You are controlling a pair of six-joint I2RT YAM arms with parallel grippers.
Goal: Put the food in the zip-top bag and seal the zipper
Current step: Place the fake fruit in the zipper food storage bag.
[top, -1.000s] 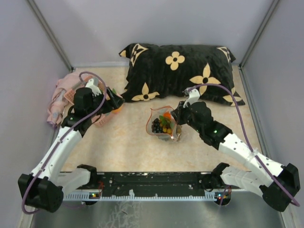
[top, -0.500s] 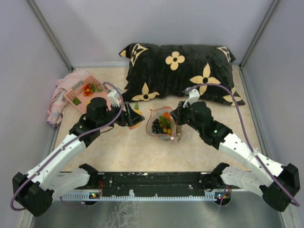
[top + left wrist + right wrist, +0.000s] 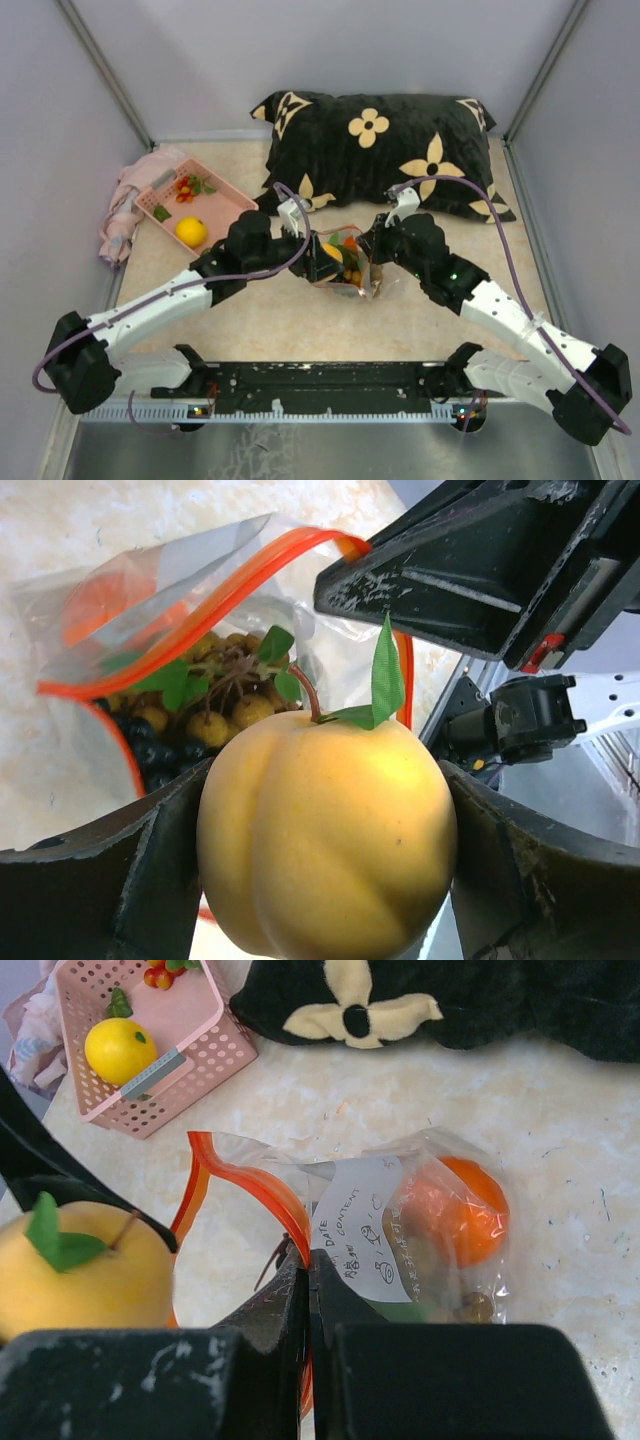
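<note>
As the top view shows, the left gripper meets the zip-top bag at its left rim, the right gripper at its right rim, grips unresolved. Left wrist: wide-spread fingers clamp a yellow fruit just before the bag's gaping zipper. Right wrist: jaws pinched flat on the bag's mouth edge; bare table lies behind the bag

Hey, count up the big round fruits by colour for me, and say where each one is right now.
Yellow: 2, a peach between the left fingers and a ball in the pink basket.
Orange: 1, an orange fruit inside the zip-top bag.
Total: 3.
</note>
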